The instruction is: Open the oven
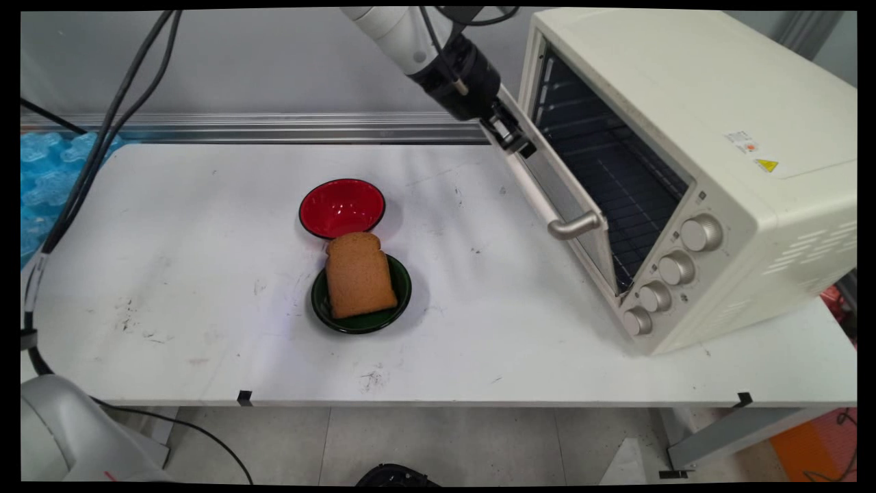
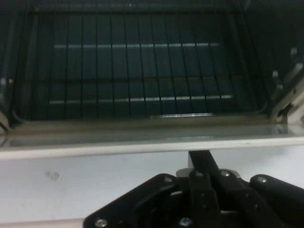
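Oven [image 1: 712, 123] door [image 1: 558, 198] ajar, end effector [image 1: 517, 140] at its top edge, finger state unclear; one toast [image 1: 359, 274], two bowls

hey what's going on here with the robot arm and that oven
The white robot arm's black pincer is at the far end of the partly lowered door of the cream toaster oven, close to the door's long handle. The hand view looks over the door's edge onto the wire rack inside. On the white table, a slice of brown bread lies on a dark green plate, and a red bowl sits just behind it. Whether the pincer is open is unclear.
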Available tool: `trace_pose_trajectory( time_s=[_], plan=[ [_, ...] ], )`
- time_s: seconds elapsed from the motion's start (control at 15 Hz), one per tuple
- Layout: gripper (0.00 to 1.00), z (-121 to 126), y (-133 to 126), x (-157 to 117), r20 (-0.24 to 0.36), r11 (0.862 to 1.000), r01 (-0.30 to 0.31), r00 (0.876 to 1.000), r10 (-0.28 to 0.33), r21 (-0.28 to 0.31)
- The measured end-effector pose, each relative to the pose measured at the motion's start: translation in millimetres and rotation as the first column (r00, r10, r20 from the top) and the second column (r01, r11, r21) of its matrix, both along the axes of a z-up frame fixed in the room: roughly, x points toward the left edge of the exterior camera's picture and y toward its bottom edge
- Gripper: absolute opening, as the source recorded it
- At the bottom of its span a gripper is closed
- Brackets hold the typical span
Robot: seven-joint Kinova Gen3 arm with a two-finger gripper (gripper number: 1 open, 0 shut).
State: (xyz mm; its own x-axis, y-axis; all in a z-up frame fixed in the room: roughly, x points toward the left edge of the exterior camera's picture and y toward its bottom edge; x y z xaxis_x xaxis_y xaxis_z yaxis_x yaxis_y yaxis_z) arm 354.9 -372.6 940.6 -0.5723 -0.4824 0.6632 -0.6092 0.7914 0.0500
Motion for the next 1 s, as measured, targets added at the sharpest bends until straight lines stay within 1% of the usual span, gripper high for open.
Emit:
trace_pose_trajectory(
  time_s=[0.6, 1.0],
  plan=[
    [0.00, -24, 20, 22, 0.029, 1.000, -0.013, 1.000, 0.012, 0.024],
    [0.00, -45, 32, 35, 0.053, 0.999, -0.024, 0.998, 0.022, 0.038]
  ],
)
